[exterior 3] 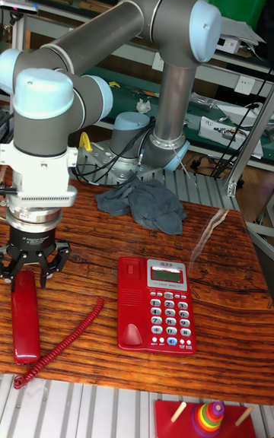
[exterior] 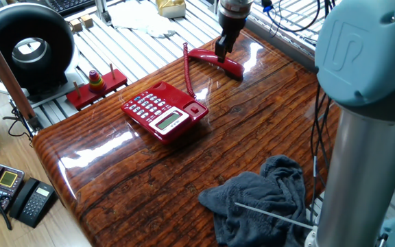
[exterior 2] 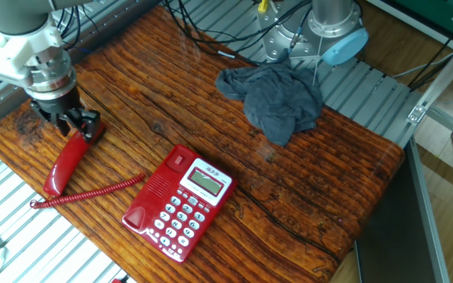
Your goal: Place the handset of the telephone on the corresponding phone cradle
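A thick silver-grey arm (exterior 3: 106,31) with pale blue joint caps is filling the upper left of the tall view; a white ribbed collar is sitting above a black gripper (exterior 3: 30,267), and black cables are trailing by its base

red phone set on streaked brown wood

the handset (exterior 2: 67,159), its coiled cord (exterior 2: 93,192) and the telephone (exterior 2: 177,202) are glossy red; the keypad buttons (exterior 3: 163,319) are white and grey, the screen (exterior: 169,121) pale grey. the table (exterior 2: 321,181) is dark-grained brown, the cloth (exterior 2: 278,98) slate grey.
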